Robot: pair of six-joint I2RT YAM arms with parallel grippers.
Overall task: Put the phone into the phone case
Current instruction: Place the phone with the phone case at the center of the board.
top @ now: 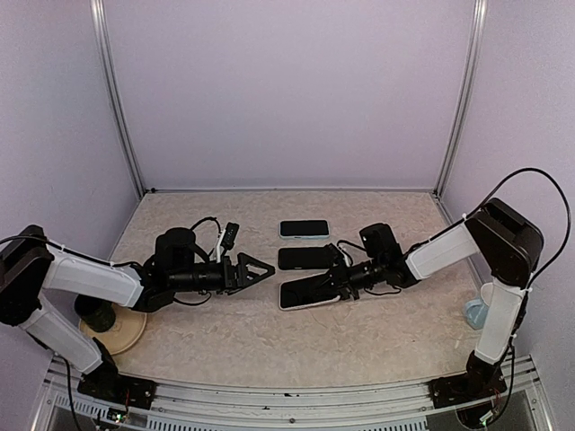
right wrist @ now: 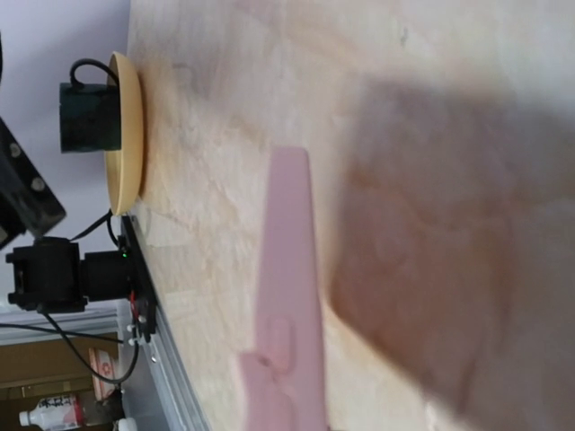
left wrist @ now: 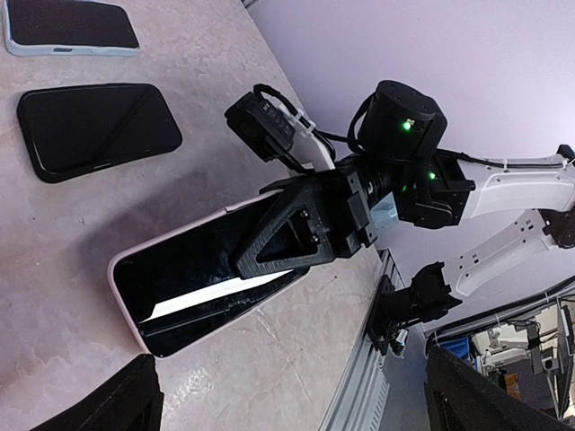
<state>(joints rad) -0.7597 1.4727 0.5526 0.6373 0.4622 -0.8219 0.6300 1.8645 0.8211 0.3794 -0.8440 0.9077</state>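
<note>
Presently: pink case [left wrist: 115, 269] holds one phone [left wrist: 193, 280], right pincer [top: 335, 285] clamped on it; blue case [left wrist: 54, 51], another; third phone [left wrist: 99, 130] bare; left pincer [top: 260, 269] open.

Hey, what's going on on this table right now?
The right gripper is shut on one end of the pink-rimmed case, dark face up, low over the table. The left gripper hangs open just beside it, holding nothing. A black phone and a blue-rimmed one lie flat further back. Whether the pink case already holds a phone is hard to tell.
</note>
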